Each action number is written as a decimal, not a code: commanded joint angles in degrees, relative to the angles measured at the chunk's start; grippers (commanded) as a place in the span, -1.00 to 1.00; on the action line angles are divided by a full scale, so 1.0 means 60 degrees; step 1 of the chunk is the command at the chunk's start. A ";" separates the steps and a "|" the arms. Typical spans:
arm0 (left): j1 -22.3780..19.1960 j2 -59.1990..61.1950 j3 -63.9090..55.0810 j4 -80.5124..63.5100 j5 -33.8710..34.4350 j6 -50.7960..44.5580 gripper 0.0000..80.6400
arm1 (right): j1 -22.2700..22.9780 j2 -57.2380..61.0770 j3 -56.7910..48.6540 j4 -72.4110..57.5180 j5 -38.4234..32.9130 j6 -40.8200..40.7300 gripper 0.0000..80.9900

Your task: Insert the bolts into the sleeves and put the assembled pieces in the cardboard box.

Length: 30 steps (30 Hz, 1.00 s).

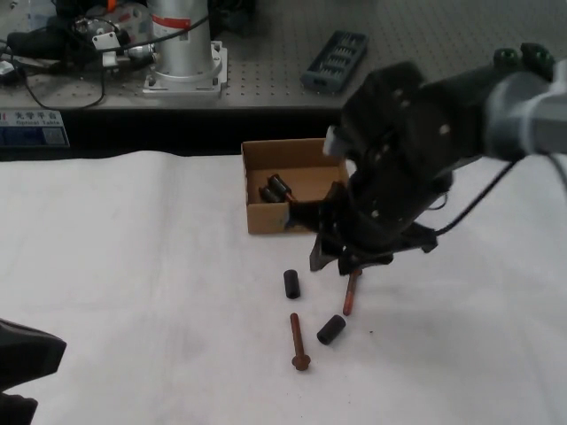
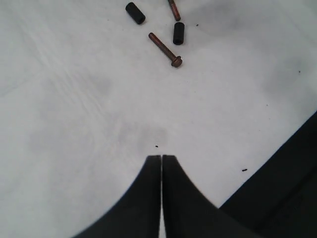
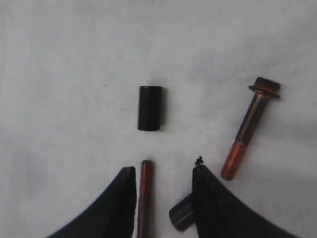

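Note:
Two copper bolts and two black sleeves lie loose on the white cloth. My right gripper (image 3: 164, 168) is open and low over one bolt (image 3: 145, 198), which lies between the fingers close to one of them. One sleeve (image 3: 150, 108) lies just beyond that bolt's tip; the other sleeve (image 3: 181, 214) is partly hidden behind a finger. The second bolt (image 3: 250, 128) lies apart, its head pointing away. In the high view the right gripper (image 1: 341, 261) hangs in front of the cardboard box (image 1: 257, 217), which holds dark assembled pieces (image 1: 276, 189). My left gripper (image 2: 161, 158) is shut with nothing in it, near the front left (image 1: 35, 354).
The white cloth (image 1: 133, 266) covers the bench, with wide free room to the left and front. Behind it a dark perforated table carries a metal post (image 1: 182, 44), cables and a blue rack (image 1: 335, 60). The right arm's cable (image 1: 483, 199) hangs over the cloth.

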 commanded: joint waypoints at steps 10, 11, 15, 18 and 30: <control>-0.0012 -0.0070 0.0004 0.0004 -0.0077 -0.0030 -0.98 | -0.0202 0.1473 -0.1420 0.1153 0.1970 -0.0289 -0.28; -0.0012 -0.0070 0.0004 -0.0016 -0.0077 -0.0025 -0.98 | -0.0216 0.1473 -0.1417 0.1149 0.2014 -0.0289 -0.28; -0.0012 -0.0070 0.0004 -0.0295 -0.0077 -0.0027 -0.98 | -0.0293 0.1473 -0.1417 0.1149 0.2064 -0.0289 -0.28; -0.0012 -0.0070 0.0004 -0.0640 -0.0077 -0.0027 -0.98 | -0.0321 0.1473 -0.1417 0.1082 0.2066 -0.0289 -0.28; -0.0012 -0.0070 0.0030 -0.0861 -0.0906 -0.0027 -0.98 | -0.0318 0.1734 -0.1417 0.1084 0.2066 -0.0222 -0.28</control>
